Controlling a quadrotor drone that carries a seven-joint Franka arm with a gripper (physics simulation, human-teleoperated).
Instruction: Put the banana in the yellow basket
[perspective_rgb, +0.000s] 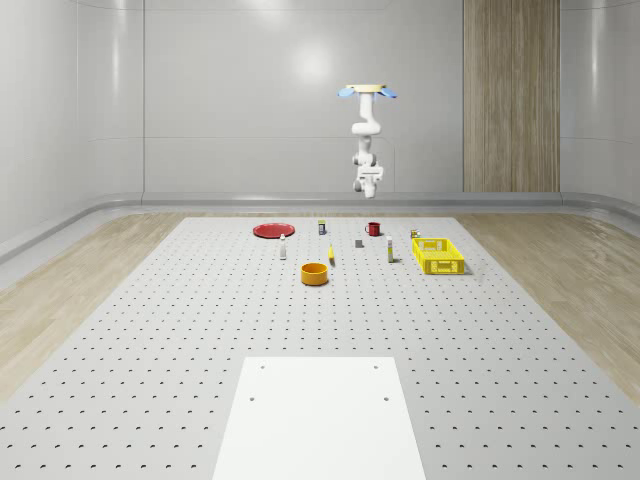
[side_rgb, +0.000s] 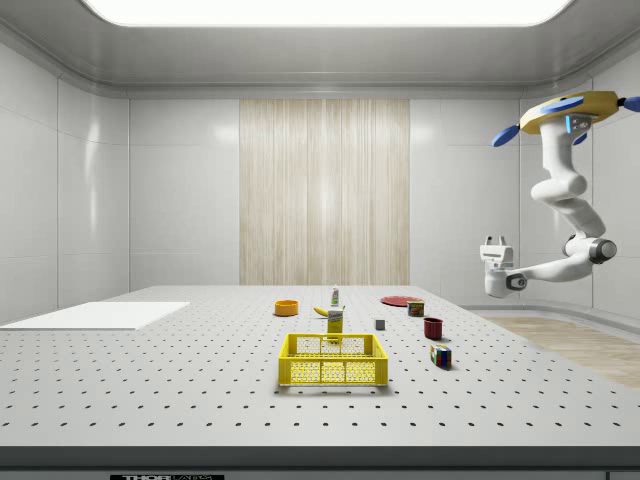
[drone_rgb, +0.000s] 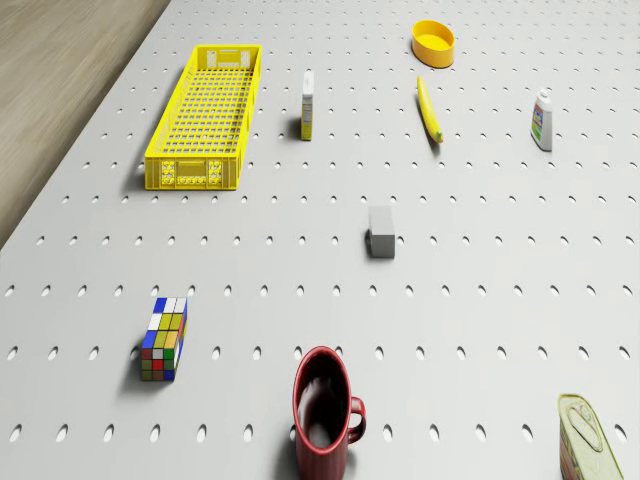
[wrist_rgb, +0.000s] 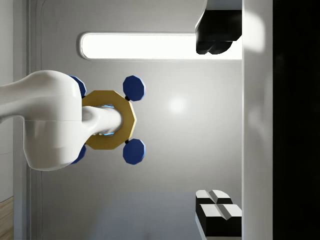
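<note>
The banana (perspective_rgb: 331, 257) (drone_rgb: 430, 108) lies flat on the perforated table between the orange bowl (perspective_rgb: 314, 273) and a small upright box (drone_rgb: 308, 105). In the side view the banana (side_rgb: 322, 312) sits beyond the basket. The yellow basket (perspective_rgb: 438, 256) (side_rgb: 333, 360) (drone_rgb: 205, 118) stands near the table's edge at the whole-scene view's right, nothing in it. The drone (perspective_rgb: 370, 92) (side_rgb: 570, 112) hovers high over the table's far end. Its arm curls down and the gripper (side_rgb: 495, 243) (perspective_rgb: 368, 183) points upward, well above everything. In the wrist view the gripper (wrist_rgb: 218, 122) is open, facing the drone's underside (wrist_rgb: 107, 120).
A red mug (drone_rgb: 322, 410), a Rubik's cube (drone_rgb: 163, 338), a grey block (drone_rgb: 381, 231), a can (drone_rgb: 590, 435) and a white bottle (drone_rgb: 541, 120) are spread over the table. A red plate (perspective_rgb: 272, 230) lies far left. A white sheet (perspective_rgb: 318, 415) covers the near end.
</note>
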